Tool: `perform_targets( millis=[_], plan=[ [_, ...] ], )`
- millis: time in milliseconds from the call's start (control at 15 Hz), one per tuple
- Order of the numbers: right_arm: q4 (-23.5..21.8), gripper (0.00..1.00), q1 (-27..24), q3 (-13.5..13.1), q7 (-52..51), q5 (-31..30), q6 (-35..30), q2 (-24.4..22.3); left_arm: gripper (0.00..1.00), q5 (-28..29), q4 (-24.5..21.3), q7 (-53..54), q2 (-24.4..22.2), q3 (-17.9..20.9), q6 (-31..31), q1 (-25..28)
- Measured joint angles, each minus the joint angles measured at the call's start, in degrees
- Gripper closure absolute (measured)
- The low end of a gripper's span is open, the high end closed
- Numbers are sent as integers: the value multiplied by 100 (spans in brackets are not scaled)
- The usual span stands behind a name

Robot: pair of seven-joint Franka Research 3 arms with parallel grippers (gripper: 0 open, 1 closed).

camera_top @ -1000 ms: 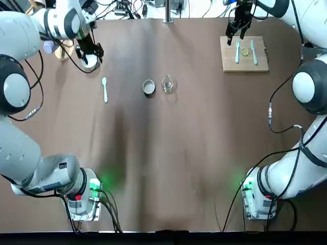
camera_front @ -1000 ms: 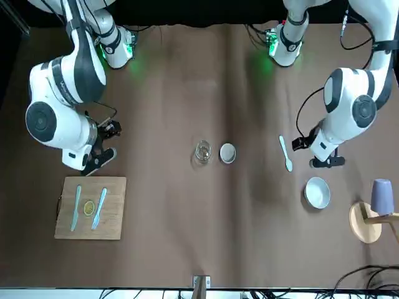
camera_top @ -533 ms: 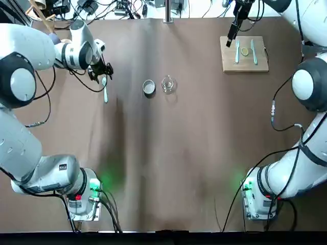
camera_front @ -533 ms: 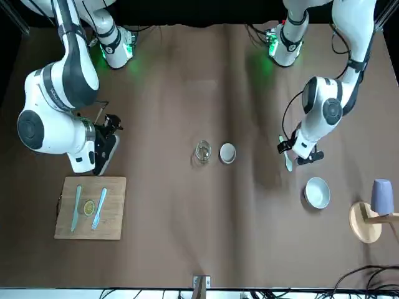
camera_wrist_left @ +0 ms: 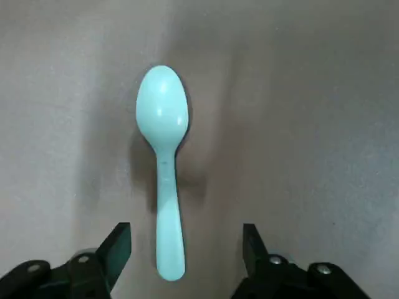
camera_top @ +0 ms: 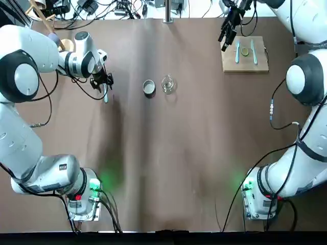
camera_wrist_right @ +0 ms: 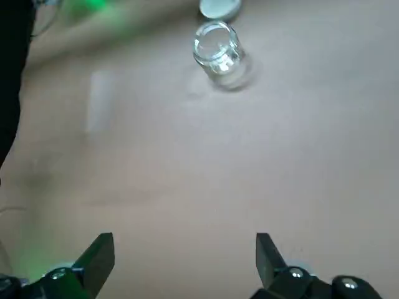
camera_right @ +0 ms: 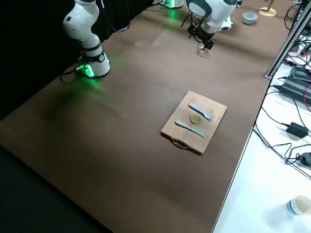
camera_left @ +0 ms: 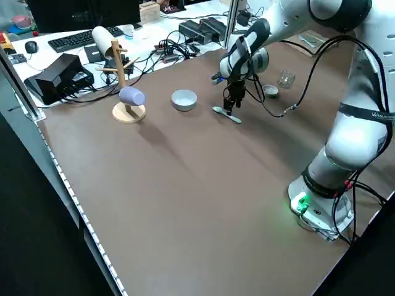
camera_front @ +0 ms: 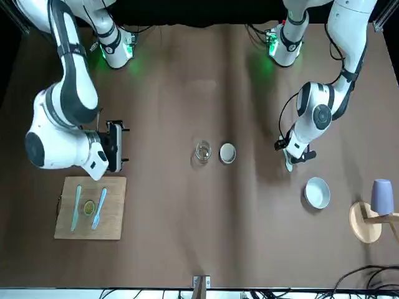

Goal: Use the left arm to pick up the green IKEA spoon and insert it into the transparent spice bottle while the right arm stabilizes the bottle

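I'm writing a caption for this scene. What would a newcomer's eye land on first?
Probably the two big white robot arms reaching in from both sides: the left pincer hangs open over the pale green spoon, the right pincer is open near the wooden board. Next, perhaps, the small clear jar alongside a round cap mid-table.

So the spoon [camera_wrist_left: 163, 118] is showing a pale minty green, and the jar [camera_top: 167, 84] is looking see-through. The tabletop [camera_top: 179, 153] is going plain brown, the board [camera_front: 112, 224] is sporting light tan wood, and the cup [camera_front: 382, 197] is rocking a lavender blue. Both robot arms are wearing white with dark grey.
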Motion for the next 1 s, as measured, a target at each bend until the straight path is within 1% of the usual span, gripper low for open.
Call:
perform_targets(
  millis=[67, 133, 267, 400, 600, 800, 1000],
  plan=[
    [-29, 0, -19, 0, -250, 206, 1, 69, 19, 0, -28, -34, 30, 1, 99, 0],
    [-99, 0, -29, 0, -487, 429, 40, 127, 22, 3, -46, -81, 73, 1, 173, -4],
    [-341, 0, -25, 6, -1021, 928, 303, 229, 25, 4, -60, -109, 163, 1, 261, -4],
    [-645, 0, -2, 16, -1347, 1362, 649, 313, 27, 4, -60, -114, 224, 2, 289, -3],
    [-1113, 0, 88, 41, -1607, 1859, 1230, 363, 27, 4, -60, -116, 249, 17, 296, -1],
    [-1572, 0, 269, 50, -1858, 2377, 1733, 363, 27, 4, -60, -119, 249, 31, 296, 3],
    [-2104, 0, 531, 60, -2096, 2937, 2415, 363, 27, 4, -62, -121, 261, 49, 296, 7]
  ],
)
